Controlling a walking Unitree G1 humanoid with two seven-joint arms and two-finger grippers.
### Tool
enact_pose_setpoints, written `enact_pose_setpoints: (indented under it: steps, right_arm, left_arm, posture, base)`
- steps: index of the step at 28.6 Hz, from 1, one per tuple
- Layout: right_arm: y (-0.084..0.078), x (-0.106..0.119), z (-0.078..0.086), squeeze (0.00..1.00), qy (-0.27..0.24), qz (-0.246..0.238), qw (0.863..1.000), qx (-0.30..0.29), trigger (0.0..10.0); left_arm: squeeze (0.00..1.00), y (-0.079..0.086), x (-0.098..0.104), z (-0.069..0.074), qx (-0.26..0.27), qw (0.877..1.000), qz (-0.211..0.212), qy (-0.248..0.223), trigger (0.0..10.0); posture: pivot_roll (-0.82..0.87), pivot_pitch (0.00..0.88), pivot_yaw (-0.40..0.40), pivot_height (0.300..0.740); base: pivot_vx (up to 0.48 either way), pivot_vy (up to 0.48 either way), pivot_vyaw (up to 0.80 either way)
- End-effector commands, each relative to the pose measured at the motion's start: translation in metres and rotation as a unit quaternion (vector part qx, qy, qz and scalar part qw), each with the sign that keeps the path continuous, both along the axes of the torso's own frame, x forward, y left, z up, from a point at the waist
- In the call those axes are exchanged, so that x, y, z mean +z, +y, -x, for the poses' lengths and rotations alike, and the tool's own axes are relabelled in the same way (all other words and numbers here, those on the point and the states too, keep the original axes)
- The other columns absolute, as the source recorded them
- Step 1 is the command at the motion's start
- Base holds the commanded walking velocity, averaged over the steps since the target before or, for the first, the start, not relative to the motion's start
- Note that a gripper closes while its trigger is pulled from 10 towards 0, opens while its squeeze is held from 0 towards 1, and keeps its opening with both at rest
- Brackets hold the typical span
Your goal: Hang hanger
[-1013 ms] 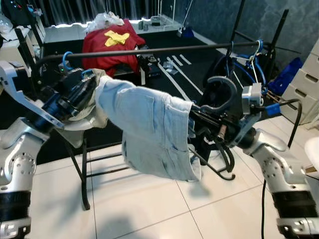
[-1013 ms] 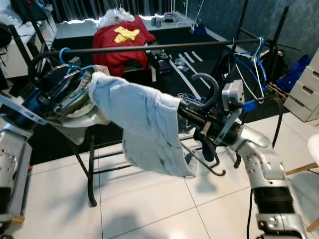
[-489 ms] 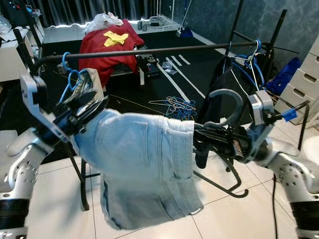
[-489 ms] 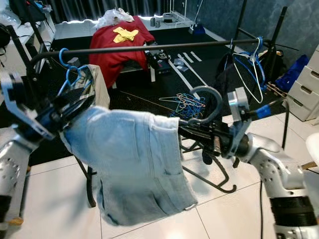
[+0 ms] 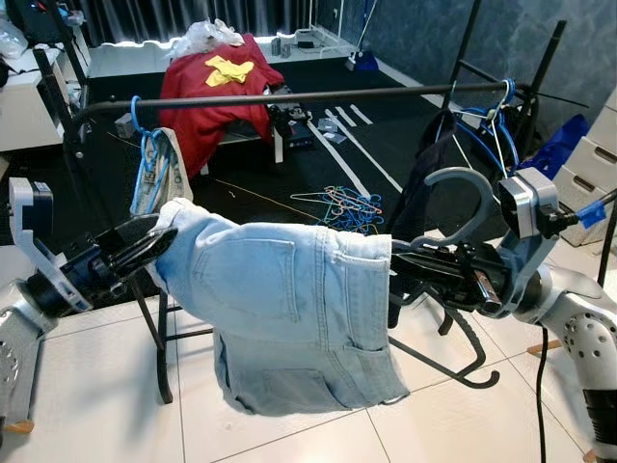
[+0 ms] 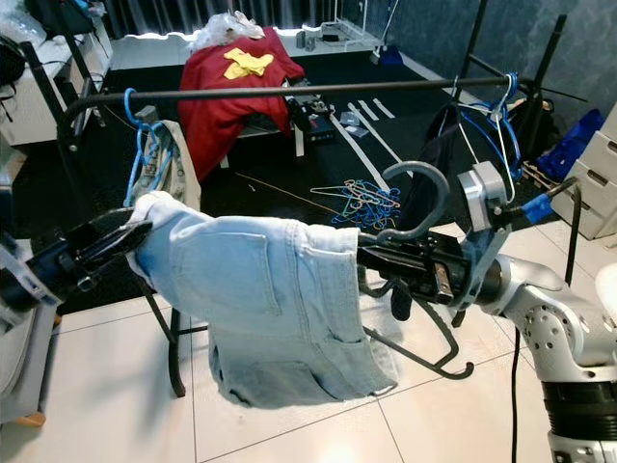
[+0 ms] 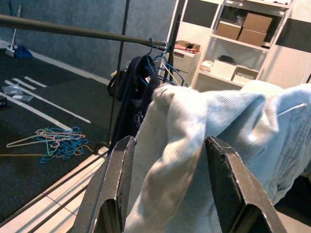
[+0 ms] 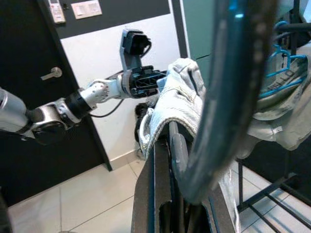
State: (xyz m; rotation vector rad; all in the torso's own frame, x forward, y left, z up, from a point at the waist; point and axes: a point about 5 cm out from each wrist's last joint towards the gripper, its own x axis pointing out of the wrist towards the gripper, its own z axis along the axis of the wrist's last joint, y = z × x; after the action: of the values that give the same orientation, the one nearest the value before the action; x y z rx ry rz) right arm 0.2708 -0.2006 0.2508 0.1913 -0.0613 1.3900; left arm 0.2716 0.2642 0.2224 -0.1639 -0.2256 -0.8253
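Left gripper (image 5: 145,246) jaws stand open at edge of denim shorts (image 5: 289,309); right gripper (image 5: 410,275) jaws grip grey hanger (image 5: 461,207) below rail (image 5: 289,97).

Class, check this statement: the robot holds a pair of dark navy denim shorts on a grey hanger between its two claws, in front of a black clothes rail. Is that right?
Not quite. The denim shorts are light blue, not dark navy, as the left eye view shows. The rest holds: they hang on a grey hanger between the left claw and the right claw, in front of the black clothes rail.
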Motion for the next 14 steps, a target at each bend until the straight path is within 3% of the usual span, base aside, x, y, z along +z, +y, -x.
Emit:
enact_pose_setpoints:
  steps: [1,13,14]
  right_arm:
    - [0.001,0.008,0.005,0.00,-0.017,-0.011,1.000,0.020,0.0]
    - [-0.008,0.013,0.009,0.00,-0.003,0.000,1.000,0.022,0.0]
    - [-0.009,0.013,0.009,0.00,-0.004,-0.001,1.000,0.018,0.0]
  left_arm:
    - [0.00,0.001,0.000,0.002,-0.003,1.000,-0.016,0.000,10.0]
    - [0.00,-0.009,0.000,-0.001,-0.023,0.998,0.054,-0.007,10.0]
    - [0.80,-0.010,0.002,0.001,-0.029,0.997,0.069,-0.008,10.0]
  posture:
    - [-0.18,0.047,-0.036,0.740]
    - [-0.18,0.064,-0.032,0.740]
    - [-0.18,0.067,-0.032,0.740]
  base:
    - [0.000,0.000,0.00]
    - [0.000,0.000,0.00]
    - [0.000,0.000,0.00]
